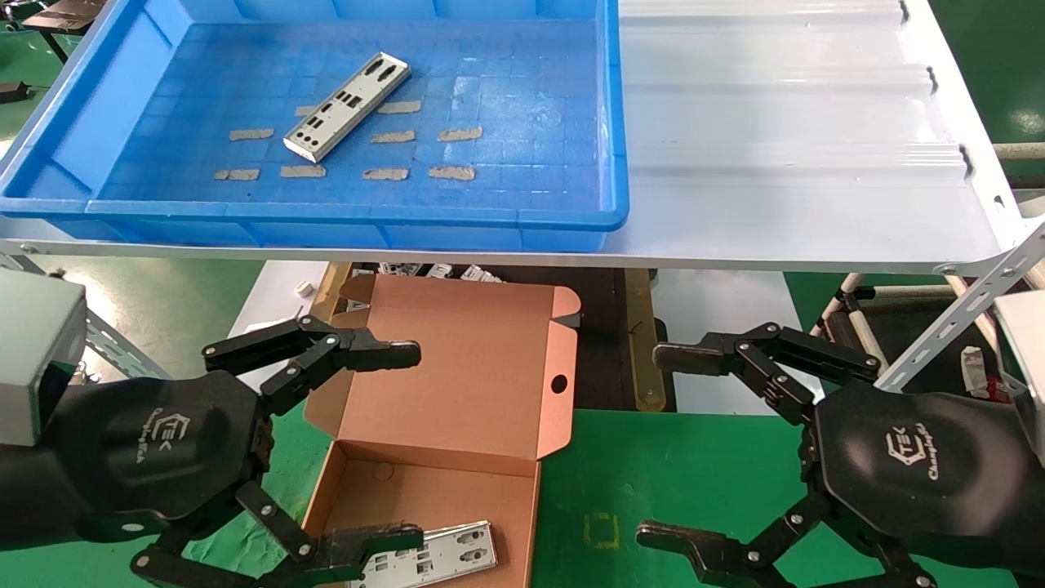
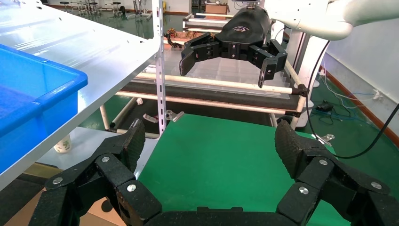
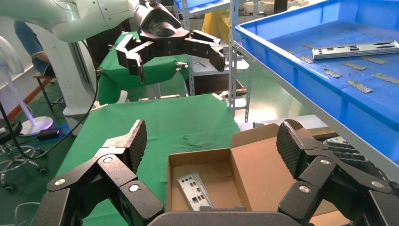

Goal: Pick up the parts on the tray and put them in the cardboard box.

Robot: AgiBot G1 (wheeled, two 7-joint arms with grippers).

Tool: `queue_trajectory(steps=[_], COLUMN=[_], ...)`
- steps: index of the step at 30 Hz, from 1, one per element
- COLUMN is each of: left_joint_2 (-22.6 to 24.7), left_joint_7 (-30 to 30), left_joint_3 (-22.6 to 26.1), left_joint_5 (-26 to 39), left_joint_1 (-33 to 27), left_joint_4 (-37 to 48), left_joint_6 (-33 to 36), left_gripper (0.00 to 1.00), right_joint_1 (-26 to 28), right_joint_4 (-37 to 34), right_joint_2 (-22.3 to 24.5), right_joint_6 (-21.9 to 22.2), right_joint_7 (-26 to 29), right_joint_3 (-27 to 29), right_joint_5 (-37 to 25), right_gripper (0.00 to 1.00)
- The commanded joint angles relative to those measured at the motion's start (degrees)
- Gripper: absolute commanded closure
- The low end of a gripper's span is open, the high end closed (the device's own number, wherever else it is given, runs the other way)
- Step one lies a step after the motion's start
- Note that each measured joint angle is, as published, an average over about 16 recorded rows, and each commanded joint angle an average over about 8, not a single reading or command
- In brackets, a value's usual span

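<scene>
One silver part (image 1: 347, 105) lies slanted on the floor of the blue tray (image 1: 326, 216) on the white shelf; it also shows in the right wrist view (image 3: 355, 49). The cardboard box (image 1: 457, 384) lies open on the green table below, lid up, with a silver part (image 1: 433, 555) inside, also seen in the right wrist view (image 3: 195, 191). My left gripper (image 1: 396, 445) is open and empty, just left of the box. My right gripper (image 1: 665, 445) is open and empty, right of the box over the green table.
Several tan tape strips (image 1: 392, 137) lie on the tray floor. The white corrugated shelf (image 1: 784, 147) extends right of the tray, its front edge above the box lid. A metal rack leg (image 1: 955, 318) stands near my right gripper.
</scene>
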Motion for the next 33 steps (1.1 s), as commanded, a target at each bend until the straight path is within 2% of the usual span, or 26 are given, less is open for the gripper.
queue_trajectory(steps=[1,33], left_joint_2=[0.00,0.00], left_joint_7=[0.00,0.00], left_joint_3=[0.00,0.00], left_joint_5=[0.00,0.00], left_joint_1=[0.00,0.00], left_joint_4=[0.00,0.00], left_joint_6=[0.00,0.00], left_gripper=[0.00,0.00], right_joint_1=[0.00,0.00], right_joint_4=[0.00,0.00], right_joint_2=[0.00,0.00], right_joint_6=[0.00,0.00], right_joint_7=[0.00,0.00], right_joint_3=[0.00,0.00], right_joint_5=[0.00,0.00], right_gripper=[0.00,0.00])
